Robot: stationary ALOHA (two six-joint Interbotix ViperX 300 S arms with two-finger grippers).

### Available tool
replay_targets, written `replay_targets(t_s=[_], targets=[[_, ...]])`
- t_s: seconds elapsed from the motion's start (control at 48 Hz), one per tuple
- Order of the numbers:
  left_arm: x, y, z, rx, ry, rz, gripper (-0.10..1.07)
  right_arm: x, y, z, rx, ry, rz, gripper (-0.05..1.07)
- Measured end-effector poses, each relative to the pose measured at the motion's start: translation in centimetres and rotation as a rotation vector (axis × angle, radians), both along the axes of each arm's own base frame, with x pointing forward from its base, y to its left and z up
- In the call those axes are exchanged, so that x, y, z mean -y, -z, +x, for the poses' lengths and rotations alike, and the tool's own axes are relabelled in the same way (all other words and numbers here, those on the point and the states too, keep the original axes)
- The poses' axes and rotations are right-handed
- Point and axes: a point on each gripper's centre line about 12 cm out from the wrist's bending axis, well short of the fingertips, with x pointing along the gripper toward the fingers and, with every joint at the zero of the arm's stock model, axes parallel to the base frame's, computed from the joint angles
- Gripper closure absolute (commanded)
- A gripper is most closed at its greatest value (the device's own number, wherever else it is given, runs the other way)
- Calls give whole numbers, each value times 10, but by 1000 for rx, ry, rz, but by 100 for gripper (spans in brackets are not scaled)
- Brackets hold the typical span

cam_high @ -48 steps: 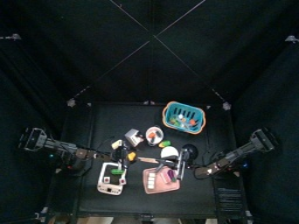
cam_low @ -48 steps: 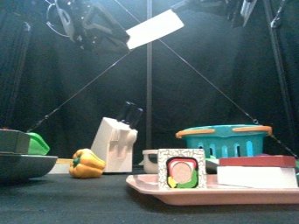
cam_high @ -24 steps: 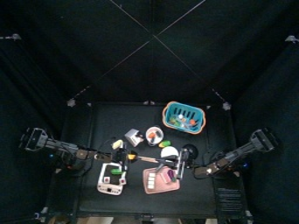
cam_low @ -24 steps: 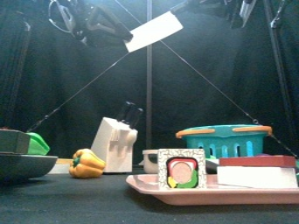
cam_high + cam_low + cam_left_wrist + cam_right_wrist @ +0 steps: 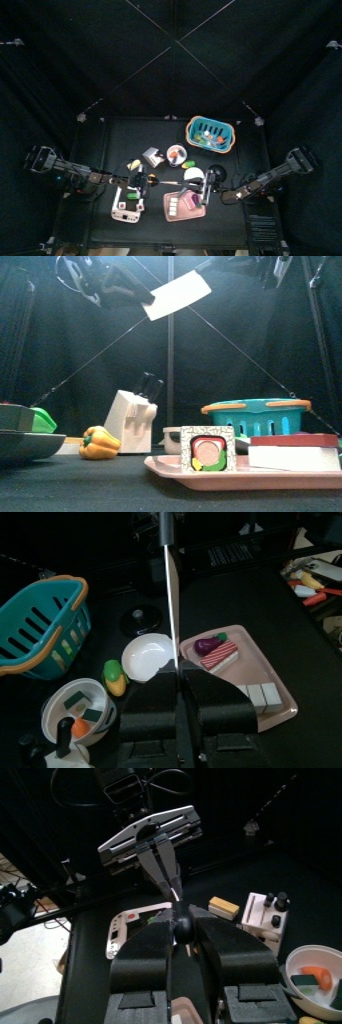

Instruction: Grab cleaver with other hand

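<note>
The cleaver (image 5: 178,296) has a white blade and hangs tilted high above the table in the front view. In the left wrist view it shows edge-on (image 5: 167,607), rising from between the jaws of my left gripper (image 5: 174,682), which are shut on it. In the right wrist view the cleaver is a thin line (image 5: 166,878) running out from my right gripper (image 5: 177,923), whose jaws are shut on it too. The left gripper (image 5: 150,830) sits at the line's far end. The two grippers face each other, with the cleaver between them.
On the table below are a teal basket (image 5: 257,416), a pale knife block (image 5: 131,421), a yellow pepper (image 5: 98,442) and a pink tray (image 5: 241,468) with food pieces. A white bowl (image 5: 147,655) lies beside the tray.
The cleaver's blade has sunk a little and tilted slightly. Both arms have stayed close together at the table's middle.
</note>
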Motion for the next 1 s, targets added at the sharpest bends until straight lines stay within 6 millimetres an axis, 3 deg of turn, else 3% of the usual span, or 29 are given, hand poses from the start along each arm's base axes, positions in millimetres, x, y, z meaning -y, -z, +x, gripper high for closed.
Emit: replay_targets(t_s=[0.146, 0.5, 0.667, 0.875, 1.0], targets=[[-2, 3, -1, -3, -13, 3, 66, 2, 5, -1, -28, 25, 66, 45], [-5, 9, -4, -11, -29, 18, 66, 0, 12, -2, -76, 14, 157, -1], [-7, 16, -8, -26, -40, 23, 66, -1, 17, -5, -112, 25, 273, -2], [-8, 18, -10, -30, -49, 25, 66, 7, 30, -10, -222, 140, 603, -2], [-8, 19, -10, -31, -48, 27, 66, 6, 28, -11, -263, 141, 692, -2]])
